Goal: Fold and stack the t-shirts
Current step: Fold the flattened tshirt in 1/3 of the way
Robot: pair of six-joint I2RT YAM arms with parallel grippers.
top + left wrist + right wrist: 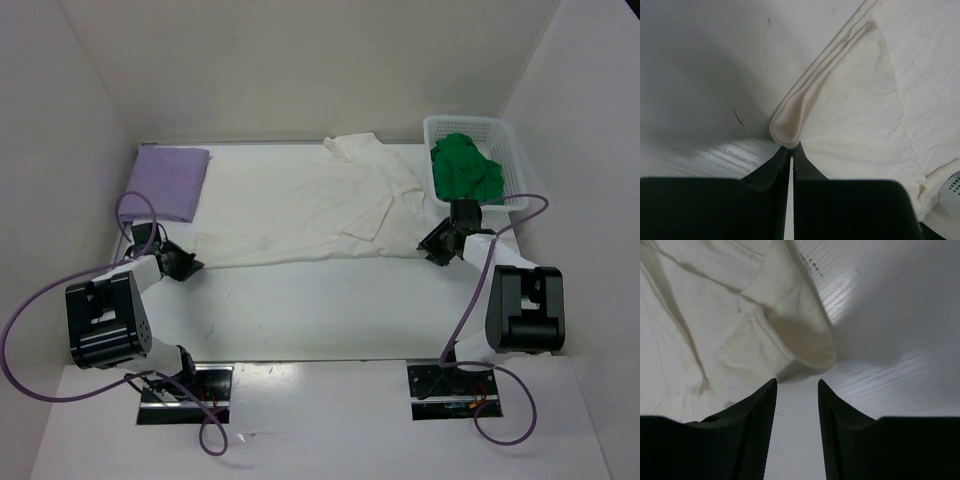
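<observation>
Cream shirt [310, 210]: spread unfolded across the middle of the table [320, 320].
Purple shirt [170, 180]: folded, far left.
Green shirt [465, 170]: bunched in basket [470, 122], far right.
Step, as judged: taking the cream shirt's near corners for a first fold.
Left gripper [791, 147]: clenched on the left corner.
Right gripper [797, 382]: jaws apart, empty, corner just ahead.
Next: the right gripper must advance and close.

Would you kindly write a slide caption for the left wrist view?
Left end effector shut on a corner of the cream t-shirt spread on the white table.
</observation>
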